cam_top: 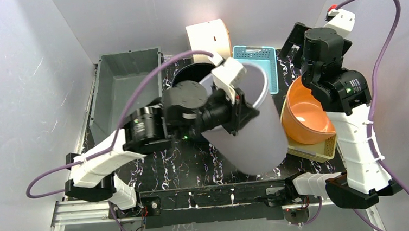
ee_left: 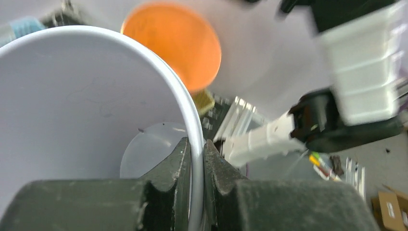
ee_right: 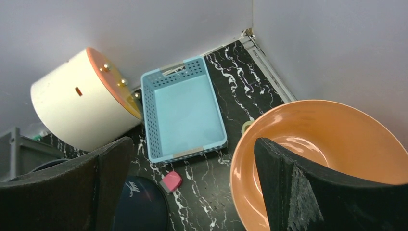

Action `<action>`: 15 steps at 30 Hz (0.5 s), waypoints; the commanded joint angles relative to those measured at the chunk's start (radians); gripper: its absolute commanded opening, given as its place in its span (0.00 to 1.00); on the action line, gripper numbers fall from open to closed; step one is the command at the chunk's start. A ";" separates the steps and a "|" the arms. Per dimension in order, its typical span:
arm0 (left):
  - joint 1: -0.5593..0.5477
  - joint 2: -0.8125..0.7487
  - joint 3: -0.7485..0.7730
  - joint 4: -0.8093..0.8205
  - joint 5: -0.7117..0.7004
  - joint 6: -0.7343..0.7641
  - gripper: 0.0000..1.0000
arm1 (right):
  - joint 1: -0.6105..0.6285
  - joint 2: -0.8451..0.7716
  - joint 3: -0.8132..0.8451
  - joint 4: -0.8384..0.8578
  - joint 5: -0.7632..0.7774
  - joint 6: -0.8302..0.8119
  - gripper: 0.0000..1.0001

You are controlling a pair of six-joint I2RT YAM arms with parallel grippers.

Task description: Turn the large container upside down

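Top view: large container (cam_top: 258, 131), pale white, sits at the centre of the black marbled surface (cam_top: 189, 165); it is tilted steeply, mouth toward 12 o'clock, closed base toward 6 o'clock; cannot tell if the base touches the surface. Left fingers (ee_left: 179, 163) are clamped on the container rim, one finger inside the wall and one outside, rim squeezed between them; in the top view that grip is at the near edge of the container's mouth. Left wrist view looks down into the container, bare inside, round bottom visible.

Right fingers (ee_right: 288, 187) are spread wide with nothing between them; they hang above the far right part of the surface, apart from the container.

Orange bowl (cam_top: 304, 116) is just beside the container at its 3 o'clock, resting tilted on a yellow basket (cam_top: 325, 149); contact between bowl and container unclear. Blue basket (cam_top: 257, 57) lies at the container's 12 o'clock, upright and open. Cream round box (cam_top: 207, 36) lies on its side at 11 o'clock, next to the blue basket. Dark bowl (cam_top: 191, 73) is at 10 o'clock, partly hidden by the left arm. Grey bin (cam_top: 126, 83) is at the surface's 10 o'clock corner. Small pink item (ee_right: 171, 181) lies near the blue basket's near end.
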 commanded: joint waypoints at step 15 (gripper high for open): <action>-0.001 -0.613 -1.176 0.704 -0.249 -0.437 0.00 | 0.001 -0.033 -0.117 -0.056 -0.226 -0.028 0.98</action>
